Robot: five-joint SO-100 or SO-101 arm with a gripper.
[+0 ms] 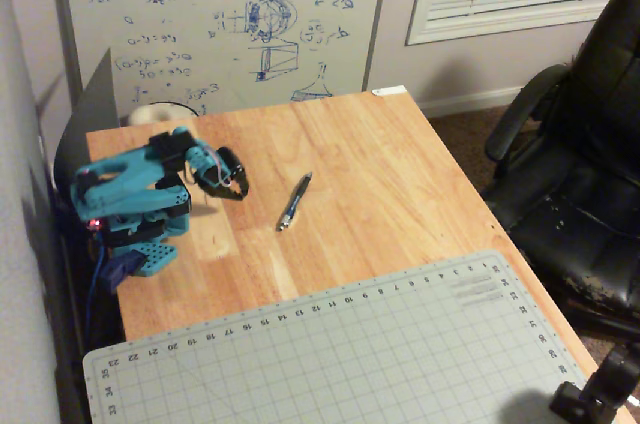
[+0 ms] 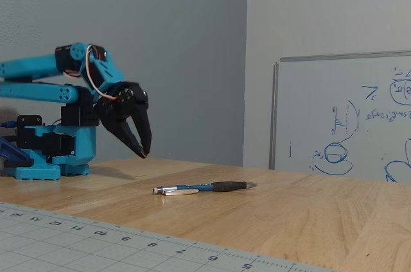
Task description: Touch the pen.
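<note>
The pen (image 1: 296,201) lies flat on the wooden table (image 1: 400,184), well apart from the gripper (image 1: 240,190) (black, on a blue arm), which hangs above the wood with its fingers nearly together, holding nothing (image 2: 144,153).

office chair (image 1: 590,174): cropped right | whiteboard (image 2: 347,118): cropped right
</note>
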